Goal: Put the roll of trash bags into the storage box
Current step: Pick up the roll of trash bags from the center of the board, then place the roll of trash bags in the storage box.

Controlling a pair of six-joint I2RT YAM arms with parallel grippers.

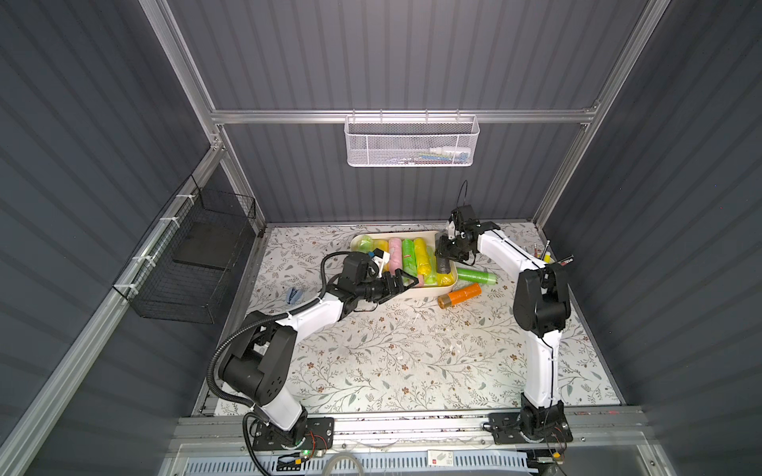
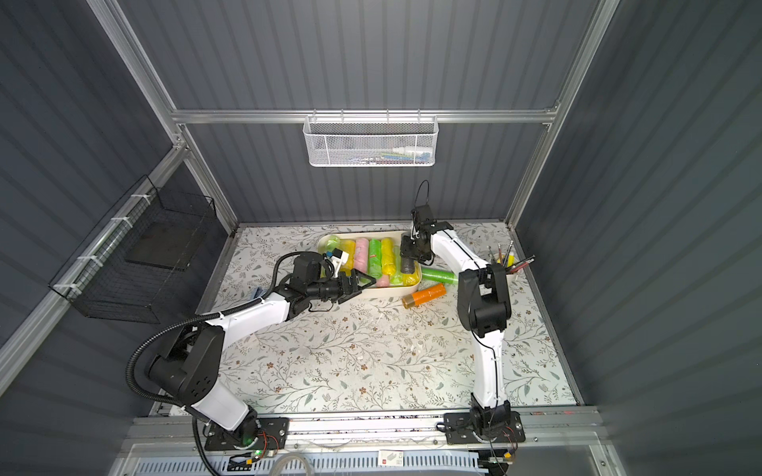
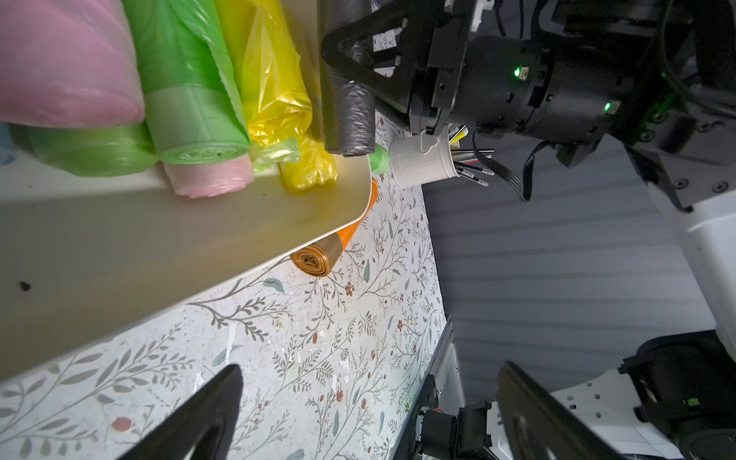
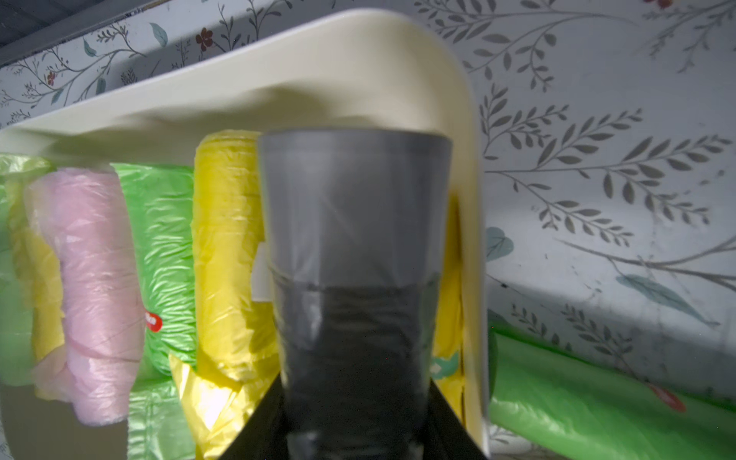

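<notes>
The cream-white storage box (image 1: 429, 287) (image 2: 391, 288) sits at the back of the floral table and holds several pink, green and yellow rolls. My right gripper (image 1: 447, 255) (image 4: 354, 398) hangs over the box's right end, opening around a dark grey roll of trash bags (image 1: 446, 266) (image 4: 354, 259). The roll lies along the box wall (image 4: 318, 71), and in the left wrist view its lower end (image 3: 346, 115) is just above the rim (image 3: 159, 239). My left gripper (image 1: 406, 280) (image 3: 370, 368) stands open and empty at the box's front wall.
An orange roll (image 1: 459, 295) and a green roll (image 1: 476, 275) lie on the table right of the box. A white cup of pens (image 1: 546, 257) stands by the right wall. A white mesh basket (image 1: 411, 142) hangs at the back and a black wire basket (image 1: 185, 263) on the left.
</notes>
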